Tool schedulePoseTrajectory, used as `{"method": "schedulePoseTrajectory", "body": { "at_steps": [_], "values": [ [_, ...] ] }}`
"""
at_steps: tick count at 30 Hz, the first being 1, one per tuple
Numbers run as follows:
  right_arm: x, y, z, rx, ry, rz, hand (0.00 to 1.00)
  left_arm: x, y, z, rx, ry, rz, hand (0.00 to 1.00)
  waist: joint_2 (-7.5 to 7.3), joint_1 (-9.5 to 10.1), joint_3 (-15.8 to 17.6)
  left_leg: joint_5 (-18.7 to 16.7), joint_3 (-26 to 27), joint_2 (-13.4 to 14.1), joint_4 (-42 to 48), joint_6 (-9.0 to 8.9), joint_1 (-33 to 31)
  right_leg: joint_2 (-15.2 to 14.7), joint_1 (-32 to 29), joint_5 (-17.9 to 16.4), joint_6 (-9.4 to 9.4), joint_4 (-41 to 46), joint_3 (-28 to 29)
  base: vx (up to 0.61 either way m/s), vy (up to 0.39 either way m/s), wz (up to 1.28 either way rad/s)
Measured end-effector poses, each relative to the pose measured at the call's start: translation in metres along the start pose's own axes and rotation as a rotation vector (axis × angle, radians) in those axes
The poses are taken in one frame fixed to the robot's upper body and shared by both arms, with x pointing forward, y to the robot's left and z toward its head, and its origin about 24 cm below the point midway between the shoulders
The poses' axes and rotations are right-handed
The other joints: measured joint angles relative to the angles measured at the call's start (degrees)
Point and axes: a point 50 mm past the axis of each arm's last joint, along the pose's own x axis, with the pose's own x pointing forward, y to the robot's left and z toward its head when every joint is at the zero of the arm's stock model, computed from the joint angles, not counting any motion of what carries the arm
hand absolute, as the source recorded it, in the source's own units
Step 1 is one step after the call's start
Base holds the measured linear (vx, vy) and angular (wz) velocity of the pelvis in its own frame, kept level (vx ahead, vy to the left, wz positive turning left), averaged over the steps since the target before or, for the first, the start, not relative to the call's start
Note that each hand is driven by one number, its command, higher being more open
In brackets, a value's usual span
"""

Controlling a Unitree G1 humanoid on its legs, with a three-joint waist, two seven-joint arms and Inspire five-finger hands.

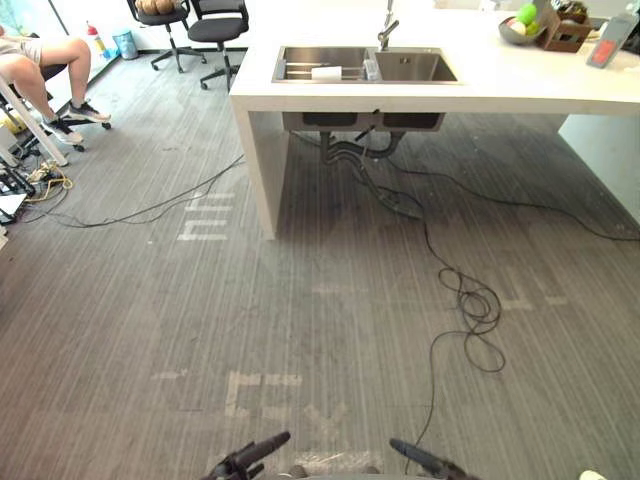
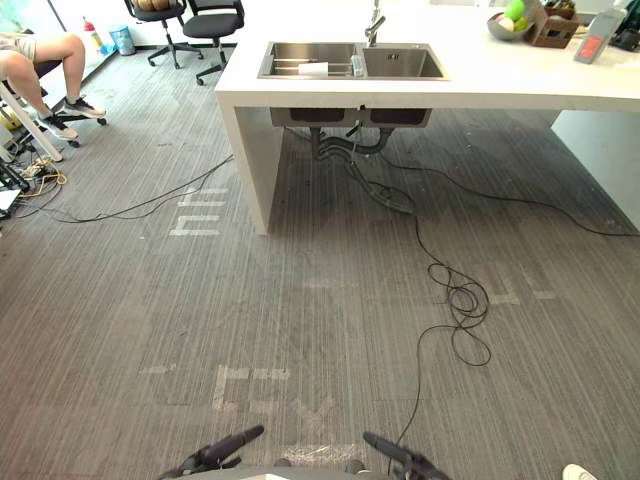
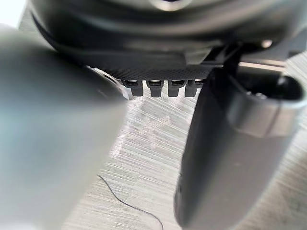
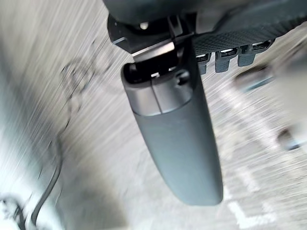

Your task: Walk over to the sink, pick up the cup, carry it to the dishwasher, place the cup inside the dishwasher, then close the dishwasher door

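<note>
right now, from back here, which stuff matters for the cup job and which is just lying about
For the job:
- sink in the white counter
- small clear cup-like thing beside the tap, probably the cup, too far away to be sure

Just lying about:
- fruit bowl
- brown box
- office chairs
- seated person
- white item in the left basin

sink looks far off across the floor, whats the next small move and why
Probably a step ahead toward the sink: it sits in the white counter past a stretch of carpet, out of reach, and the left hand and right hand hang low, open, holding nothing.
</note>
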Motion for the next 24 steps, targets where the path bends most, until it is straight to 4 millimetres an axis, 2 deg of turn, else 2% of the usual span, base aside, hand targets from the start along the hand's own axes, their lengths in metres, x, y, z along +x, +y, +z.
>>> {"method": "schedulePoseTrajectory", "body": {
  "at_steps": [1,4,7,10,16,20,24],
  "values": [
    [0.001,0.007,0.014,-0.046,-0.047,0.014,1.0,0.001,-0.005,0.004,0.048,-0.022,-0.011,1.0,0.04,0.28,0.05,0.37,-0.44,-0.08,-0.64,0.1,0.0,0.02,0.0,-0.01,0.21,-0.31,-0.38,0.0,-0.014,0.11],
    [0.002,0.016,0.036,-0.138,-0.112,0.038,1.0,0.004,-0.024,0.017,0.181,-0.075,-0.051,1.0,0.06,0.4,0.27,0.54,-0.87,-0.11,-1.02,0.26,-0.02,0.02,0.0,-0.04,1.38,-0.4,-0.76,0.0,-0.006,0.09],
    [0.001,0.018,0.046,-0.18,-0.148,0.063,1.0,0.007,-0.041,0.033,0.214,-0.135,-0.071,1.0,0.23,0.34,0.38,0.54,-0.87,-0.22,-1.04,0.26,0.0,-0.12,0.07,0.0,2.35,-0.38,-0.86,0.0,0.0,0.0],
    [0.001,0.019,0.047,-0.198,-0.148,0.075,1.0,0.007,-0.048,0.045,0.249,-0.187,-0.03,1.0,0.33,0.18,0.44,0.49,-0.88,-0.24,-1.04,0.19,0.14,-0.19,0.21,-0.09,3.19,-0.31,-0.87,0.0,0.0,0.0],
    [0.001,0.015,0.039,-0.162,-0.155,0.056,1.0,0.004,-0.034,0.048,0.418,-0.25,0.247,1.0,0.82,-0.05,0.72,-1.34,-0.12,0.01,0.93,-1.35,0.91,-0.42,0.92,-0.72,4.13,0.95,-0.25,0.01,0.007,-0.06],
    [-0.002,0.009,0.033,-0.125,-0.187,0.042,1.0,0.0,-0.02,0.04,0.451,-0.266,0.364,1.0,1.23,-0.09,0.88,-2.82,0.94,0.22,2.95,-0.53,0.88,-0.42,1.03,-0.75,4.04,1.54,0.75,0.0,0.013,-0.14],
    [-0.004,0.001,0.018,-0.117,-0.162,0.025,1.0,-0.001,-0.014,0.022,0.436,-0.218,0.394,1.0,1.29,-0.17,0.81,-3.81,1.75,0.16,3.85,0.36,1.02,-0.52,1.03,-0.73,3.54,1.82,1.51,-0.02,0.027,-0.13]
  ]
}}
